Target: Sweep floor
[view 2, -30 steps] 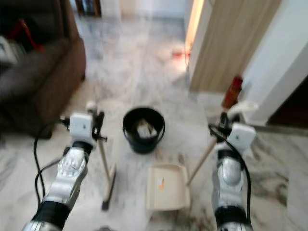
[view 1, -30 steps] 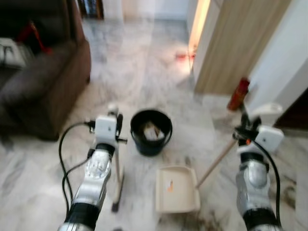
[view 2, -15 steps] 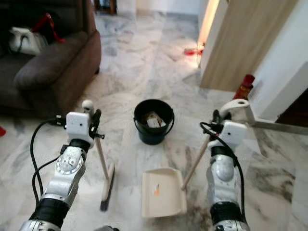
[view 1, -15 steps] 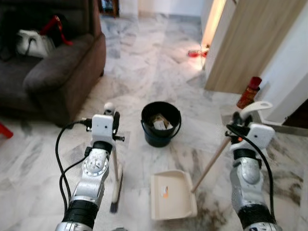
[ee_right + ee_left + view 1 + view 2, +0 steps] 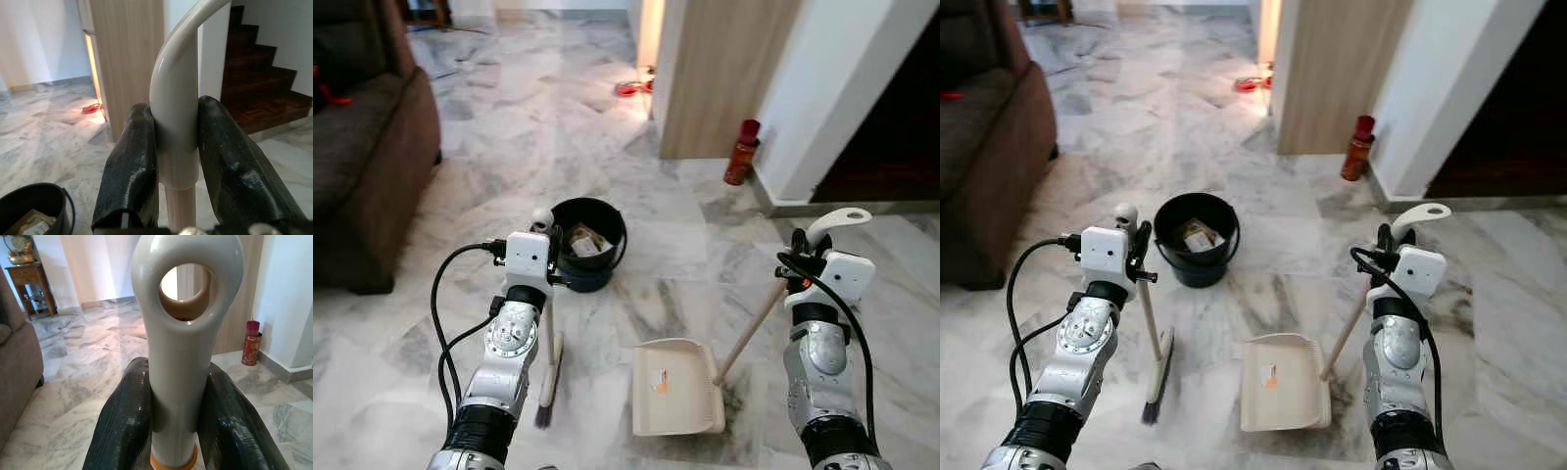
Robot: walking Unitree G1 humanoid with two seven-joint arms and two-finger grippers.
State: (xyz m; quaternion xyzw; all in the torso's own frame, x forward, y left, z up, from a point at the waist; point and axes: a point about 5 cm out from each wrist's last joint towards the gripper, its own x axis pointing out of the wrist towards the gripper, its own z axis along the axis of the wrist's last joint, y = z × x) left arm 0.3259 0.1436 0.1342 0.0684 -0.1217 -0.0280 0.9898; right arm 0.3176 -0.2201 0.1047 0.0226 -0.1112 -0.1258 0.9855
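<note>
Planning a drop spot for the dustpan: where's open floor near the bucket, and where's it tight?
Open marble lies between the bucket and the wooden panel, and right of the dustpan toward the dark stairs. Tight: the strip between broom, bucket and dustpan, with the left end effector and right end effector holding the handles there.

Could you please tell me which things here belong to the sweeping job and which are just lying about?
For the job:
broom, held by the left tool
dustpan, handle held by the right tool
black bucket holding scraps

Lying about:
brown sofa
red canister by the wall
</note>
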